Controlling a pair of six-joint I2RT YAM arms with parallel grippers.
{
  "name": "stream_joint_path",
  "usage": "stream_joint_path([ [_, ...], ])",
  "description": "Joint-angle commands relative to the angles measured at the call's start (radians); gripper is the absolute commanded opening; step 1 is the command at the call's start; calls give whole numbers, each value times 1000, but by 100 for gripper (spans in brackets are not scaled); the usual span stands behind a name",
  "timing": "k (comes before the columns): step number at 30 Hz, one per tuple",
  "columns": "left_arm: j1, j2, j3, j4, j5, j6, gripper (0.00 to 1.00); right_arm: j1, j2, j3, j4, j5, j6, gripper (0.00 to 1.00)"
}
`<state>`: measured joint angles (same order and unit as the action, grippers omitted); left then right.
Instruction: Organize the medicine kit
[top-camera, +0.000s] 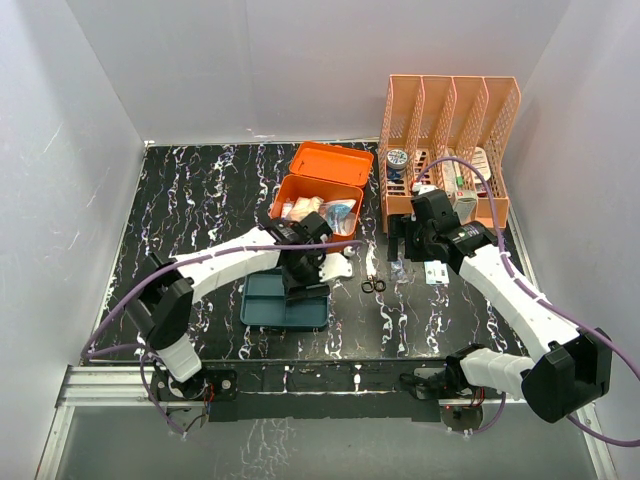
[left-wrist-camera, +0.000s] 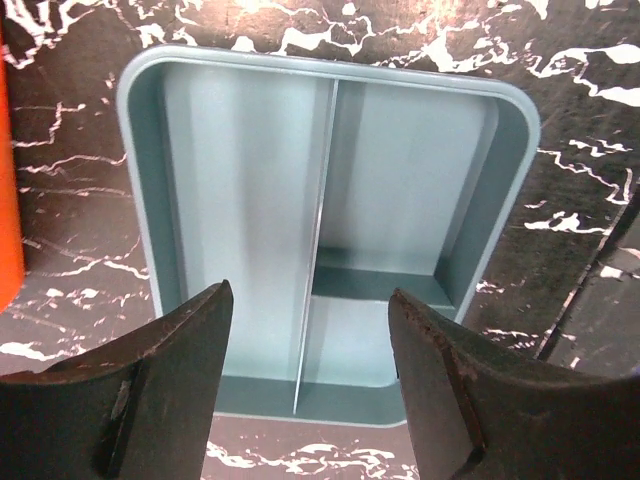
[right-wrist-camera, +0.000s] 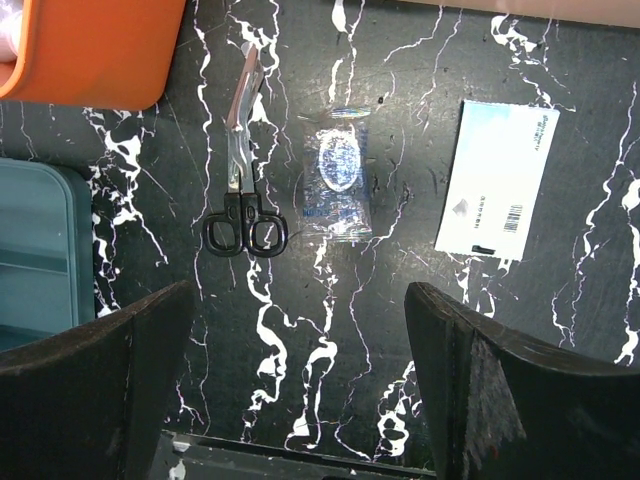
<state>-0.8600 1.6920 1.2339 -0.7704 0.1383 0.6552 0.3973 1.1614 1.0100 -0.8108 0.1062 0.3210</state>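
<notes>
Jaws apart, L arm (top-camera: 225, 255) over teal tray (left-wrist-camera: 250, 200), R arm (top-camera: 510, 285) over packet (right-wrist-camera: 337, 185)

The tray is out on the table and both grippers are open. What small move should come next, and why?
Likely lower the right gripper onto the clear packet: it hovers open above it, and the packet, scissors and white packet lie loose outside the medicine kit.

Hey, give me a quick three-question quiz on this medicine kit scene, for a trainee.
1. True or false: the teal tray sits inside the orange medicine kit.
2. What lies beside the scissors? A clear packet; B syringe; C thermometer.
3. Fill in: the left gripper and right gripper are both ___.
Key: 1 false, it lies on the table; 2 A; 3 open.
</notes>
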Motion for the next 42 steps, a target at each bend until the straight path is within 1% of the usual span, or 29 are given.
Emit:
stream_joint_path([
  [1,-5,-86,66,-107,9,-56,63,6,8,62,28,-30,2,84],
  [4,-5,-110,103,-120,-19,-106,63,15,30,71,16,-33,11,80],
  [8,17,-115,173,-103,-62,-215,63,26,54,61,24,-52,23,72],
  [11,97,-100,229,-75,-39,-344,63,38,76,52,34,-61,23,68],
  [15,230,-65,306,-56,15,-498,63,60,121,60,44,-59,6,66],
  [18,306,-29,357,-77,41,-545,63,71,163,79,51,-57,-4,64],
  [22,350,2,407,-96,57,-569,63,77,216,94,59,-62,-14,61],
  [27,366,6,424,-92,49,-568,62,83,284,107,75,-76,-24,56],
  [33,378,6,423,-89,35,-567,62,105,368,125,106,-79,-14,54],
  [42,426,14,477,-100,-6,-582,62,124,459,136,140,-58,-5,53],
])
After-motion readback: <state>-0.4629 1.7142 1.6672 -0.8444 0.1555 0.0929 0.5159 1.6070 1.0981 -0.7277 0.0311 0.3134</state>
